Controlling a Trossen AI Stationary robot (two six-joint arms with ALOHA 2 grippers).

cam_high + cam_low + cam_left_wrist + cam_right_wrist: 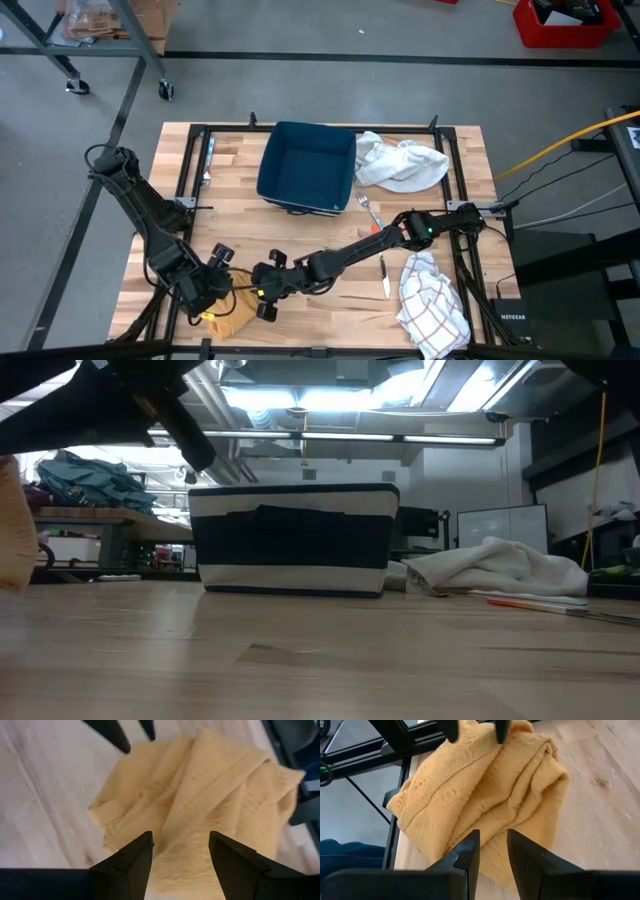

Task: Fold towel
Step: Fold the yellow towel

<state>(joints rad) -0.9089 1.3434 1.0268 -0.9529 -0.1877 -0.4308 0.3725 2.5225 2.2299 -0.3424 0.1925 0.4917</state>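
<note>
The yellow towel (232, 314) lies in a crumpled heap at the table's near-left corner, part of it at the table's edge. It fills the left wrist view (200, 795) and the right wrist view (485, 785), and shows at the low view's left border (10, 530). My left gripper (207, 287) (181, 852) is open, its fingers above the heap. My right gripper (264, 292) (493, 847) has reached across from the right and is open by a narrow gap, pointing at the heap's right side. My left gripper stands over a ridge of the towel (182, 820) with a finger on either side; I cannot tell whether it touches. My right gripper has a fold of the towel (492, 827) showing in its narrow gap; I cannot tell whether it touches.
A navy bin (305, 165) (295, 540) stands at the far middle, with a white cloth (402, 163) (500, 568) to its right. A checked cloth (432, 305) lies near-right. A fork (368, 208) and a knife (385, 278) lie by the right arm.
</note>
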